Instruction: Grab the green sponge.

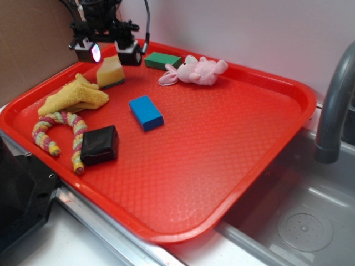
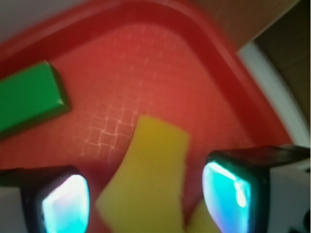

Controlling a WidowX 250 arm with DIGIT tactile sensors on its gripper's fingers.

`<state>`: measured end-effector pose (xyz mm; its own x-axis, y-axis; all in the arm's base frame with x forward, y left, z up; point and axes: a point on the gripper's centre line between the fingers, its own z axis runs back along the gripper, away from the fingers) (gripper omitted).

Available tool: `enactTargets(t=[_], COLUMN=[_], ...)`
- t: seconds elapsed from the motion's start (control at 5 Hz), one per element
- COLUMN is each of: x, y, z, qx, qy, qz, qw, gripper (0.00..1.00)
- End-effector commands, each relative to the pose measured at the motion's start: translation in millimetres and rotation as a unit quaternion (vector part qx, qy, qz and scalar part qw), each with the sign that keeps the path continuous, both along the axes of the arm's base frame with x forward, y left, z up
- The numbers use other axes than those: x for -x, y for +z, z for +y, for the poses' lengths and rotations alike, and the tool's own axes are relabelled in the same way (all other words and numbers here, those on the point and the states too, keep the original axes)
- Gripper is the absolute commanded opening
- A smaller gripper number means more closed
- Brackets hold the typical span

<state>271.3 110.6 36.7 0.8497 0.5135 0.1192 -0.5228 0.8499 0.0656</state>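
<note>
The green sponge [image 1: 111, 72] is a yellow foam wedge with a thin dark green bottom layer, lying at the far left of the red tray [image 1: 233, 183]. My gripper [image 1: 108, 54] hovers just above and behind it, open, with one finger on each side. In the wrist view the sponge's yellow face [image 2: 146, 179] fills the gap between the two glowing pads [image 2: 65, 204], with red tray showing on both sides of it, so neither pad touches it.
A flat green block [image 1: 162, 60] [image 2: 26, 97] lies just right of the gripper, a pink plush [image 1: 194, 72] beyond it. A yellow cloth [image 1: 75, 97], a striped rope [image 1: 58, 136], a black block [image 1: 100, 144] and a blue block [image 1: 146, 112] lie nearer. The sink [image 1: 310, 221] and faucet [image 1: 335, 105] are at right.
</note>
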Motion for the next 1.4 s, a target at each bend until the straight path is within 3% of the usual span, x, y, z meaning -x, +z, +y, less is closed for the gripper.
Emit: enactTargets(t=[0.0,0.2,0.4,0.6,0.8,1.0,1.2], x=[-4.1,0.3,4.0,15.3,32.0,42.3,56.2], y=[-22.4,-15.3,29.7,79.0,127.6,152.0,163.1], z=[-7.0,-7.2,-18.2,-35.9,-80.7,-124.1,-148.3], qx=[-0.006,0.001,-0.005,0.025,0.004,0.042,0.037], qy=[0.008,-0.001,-0.027,-0.100,-0.113,-0.194,-0.233], qz=[0.031,0.022,0.005,-0.043,-0.095,-0.092,-0.062], qw=[0.999,1.000,1.000,0.994,0.989,0.976,0.970], gripper=[1.00,0.00,0.00,0.00,0.00,0.00,0.00])
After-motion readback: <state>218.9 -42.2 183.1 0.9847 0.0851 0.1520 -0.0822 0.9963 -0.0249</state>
